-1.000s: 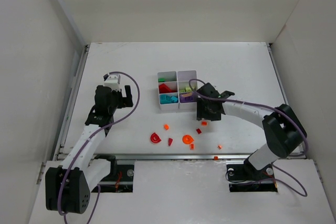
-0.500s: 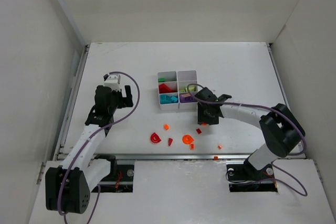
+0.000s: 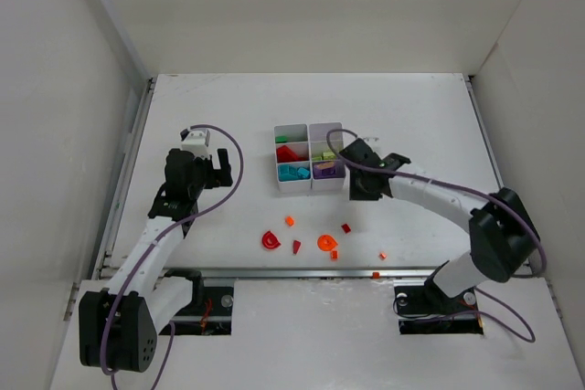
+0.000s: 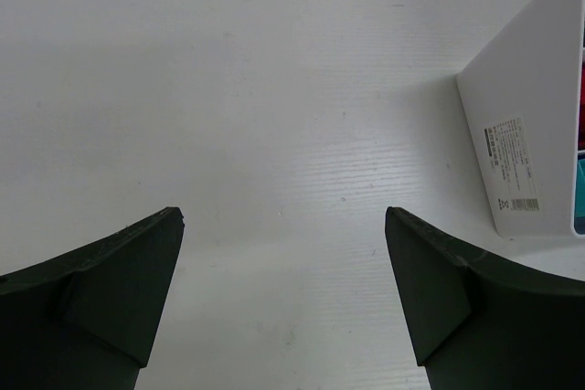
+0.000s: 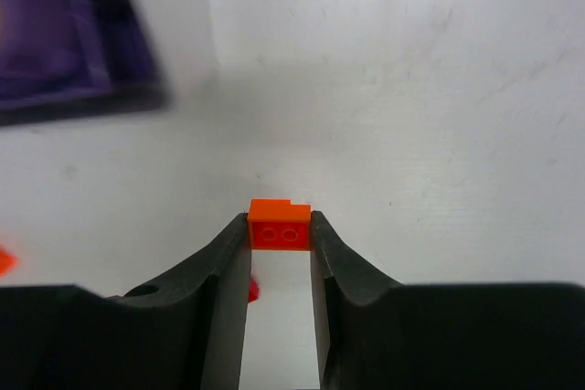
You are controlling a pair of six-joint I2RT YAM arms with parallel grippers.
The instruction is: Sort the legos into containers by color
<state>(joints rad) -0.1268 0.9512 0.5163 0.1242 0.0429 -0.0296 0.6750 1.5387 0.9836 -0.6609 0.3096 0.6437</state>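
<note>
My right gripper (image 5: 280, 230) is shut on a small orange lego brick (image 5: 280, 226), pinched between its fingertips above the table. In the top view this gripper (image 3: 363, 189) hangs just right of the white containers (image 3: 309, 125), near the purple compartment (image 5: 64, 34). Loose red and orange legos lie in front of it: a red round piece (image 3: 271, 241), an orange round piece (image 3: 325, 243), a small red brick (image 3: 346, 227) and an orange bit (image 3: 289, 220). My left gripper (image 4: 283, 216) is open over bare table, left of the containers (image 4: 530, 134); in the top view it (image 3: 219, 166) holds nothing.
More small orange bits lie near the front edge (image 3: 382, 255), one on the rail (image 3: 375, 275). White walls close in the table on three sides. A dark red piece (image 3: 296, 246) sits beside the red round one.
My right gripper closed on the orange brick that lay on the table, then lifted it back toward the containers. The left arm has not moved.
</note>
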